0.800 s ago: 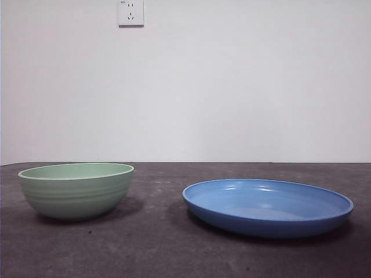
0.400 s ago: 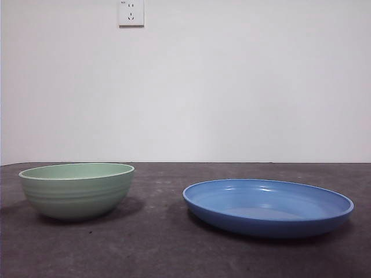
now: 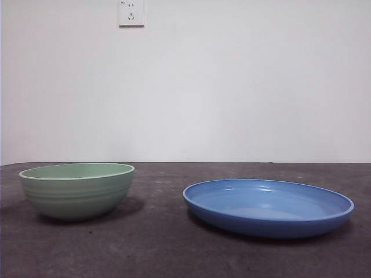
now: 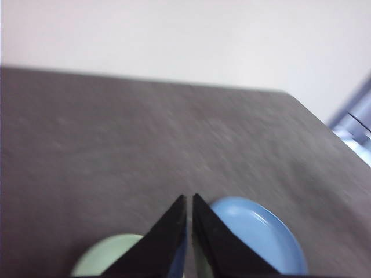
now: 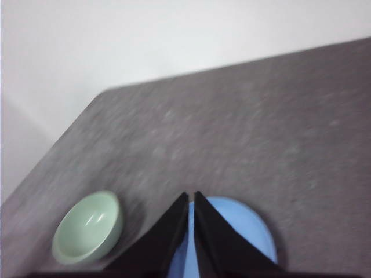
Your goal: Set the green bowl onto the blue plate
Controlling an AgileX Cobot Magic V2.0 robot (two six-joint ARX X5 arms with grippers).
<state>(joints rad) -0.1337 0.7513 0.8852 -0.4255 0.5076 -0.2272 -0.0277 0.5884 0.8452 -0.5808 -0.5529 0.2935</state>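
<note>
Two dishes apart — green bowl [image 3: 76, 190] beside blue plate [image 3: 268, 207].

The green bowl [image 3: 76, 191] has a smooth, soft-sheen wall with faint ridges. The blue plate [image 3: 268, 207] is glossy and smooth. The table [image 3: 162, 249] is dark, matt and finely grainy. The wall [image 3: 232, 87] looks matt.

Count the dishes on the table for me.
2. The pale mint-green ridged round bowl and the wide, shallow glossy blue round plate sit apart on the dark table. No others show.
</note>
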